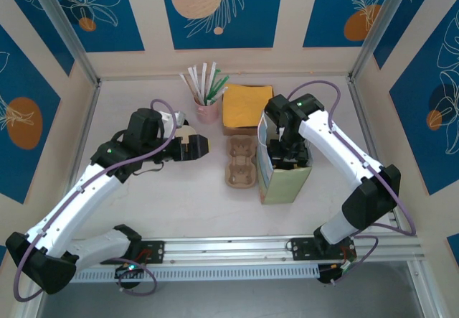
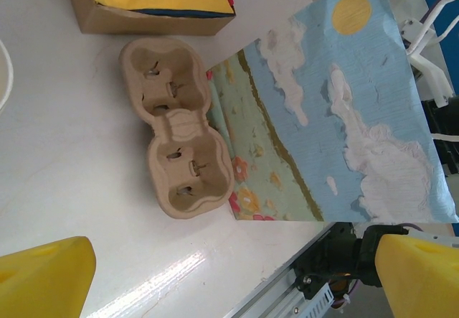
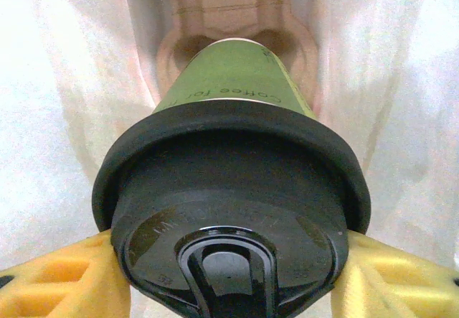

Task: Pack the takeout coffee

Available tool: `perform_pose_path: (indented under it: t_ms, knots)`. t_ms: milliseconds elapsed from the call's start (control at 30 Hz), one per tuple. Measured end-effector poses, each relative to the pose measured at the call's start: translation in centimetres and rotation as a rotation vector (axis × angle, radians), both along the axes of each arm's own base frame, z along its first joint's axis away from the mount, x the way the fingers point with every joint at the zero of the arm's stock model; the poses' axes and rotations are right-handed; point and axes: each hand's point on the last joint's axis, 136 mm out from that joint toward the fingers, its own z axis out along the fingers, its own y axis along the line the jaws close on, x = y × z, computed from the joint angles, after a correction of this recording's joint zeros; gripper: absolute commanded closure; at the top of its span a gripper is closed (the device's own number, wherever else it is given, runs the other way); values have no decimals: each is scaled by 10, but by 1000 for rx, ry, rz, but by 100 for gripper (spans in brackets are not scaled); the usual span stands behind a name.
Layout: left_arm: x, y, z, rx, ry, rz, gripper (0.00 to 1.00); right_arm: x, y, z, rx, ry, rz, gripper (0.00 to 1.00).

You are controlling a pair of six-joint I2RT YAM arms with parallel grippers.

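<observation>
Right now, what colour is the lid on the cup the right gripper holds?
Black lid on an olive-green cup; best in the right wrist view.

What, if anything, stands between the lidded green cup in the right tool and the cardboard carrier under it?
Nothing visible. The right tool grips the olive-green paper cup with black plastic lid inside the paper bag. The brown moulded cardboard carrier lies directly beyond the cup's base, with no object between them.

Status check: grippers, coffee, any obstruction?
Left gripper open, hovering over the table. Right gripper shut on the takeout coffee, inside the paper bag. Coffee over a cardboard carrier in the bag; seated or not, can't tell. No obstruction seen.
</observation>
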Motion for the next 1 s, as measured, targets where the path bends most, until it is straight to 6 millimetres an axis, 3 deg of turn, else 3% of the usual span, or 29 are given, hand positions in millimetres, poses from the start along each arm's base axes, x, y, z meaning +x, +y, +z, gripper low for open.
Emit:
perform_pose_path:
  t_ms: [1000]
  knots:
    - [-6,-12,0,-69,26,-48,0,-7,-3,-5,-8,21,-4,43]
